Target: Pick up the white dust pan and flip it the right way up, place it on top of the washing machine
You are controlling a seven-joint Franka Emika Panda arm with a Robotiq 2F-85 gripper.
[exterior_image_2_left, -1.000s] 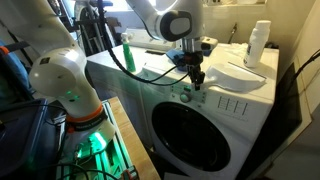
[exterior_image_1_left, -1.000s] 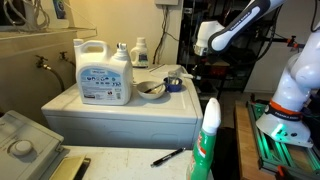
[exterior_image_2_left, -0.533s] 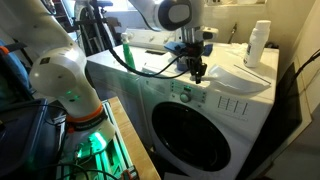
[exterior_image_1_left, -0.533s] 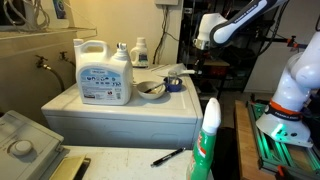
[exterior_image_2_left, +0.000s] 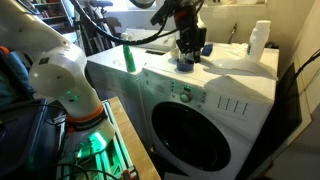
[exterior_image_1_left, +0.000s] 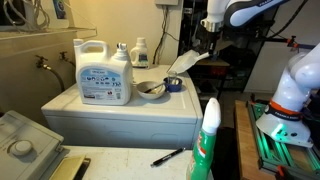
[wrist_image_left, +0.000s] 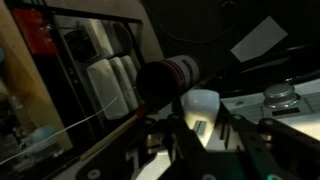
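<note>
Hanging from the tool (exterior_image_1_left: 209, 44) in an exterior view, the white dust pan (exterior_image_1_left: 188, 63) is off the washing machine (exterior_image_1_left: 120, 118), its long axis sloping down from the grip toward the off-white bowl (exterior_image_1_left: 150, 89), which sits below on the tabletop near the detergent jug (exterior_image_1_left: 103, 72); I cannot tell what the bowl holds. In an exterior view from the washer's front, the tool (exterior_image_2_left: 189, 48) hovers above a small blue object (exterior_image_2_left: 186, 64), and the pan is hard to make out. In the wrist view, the tool (wrist_image_left: 200, 125) looks narrowed around the pan's white handle (wrist_image_left: 200, 102). Flipping it should need a wrist roll before lowering.
</note>
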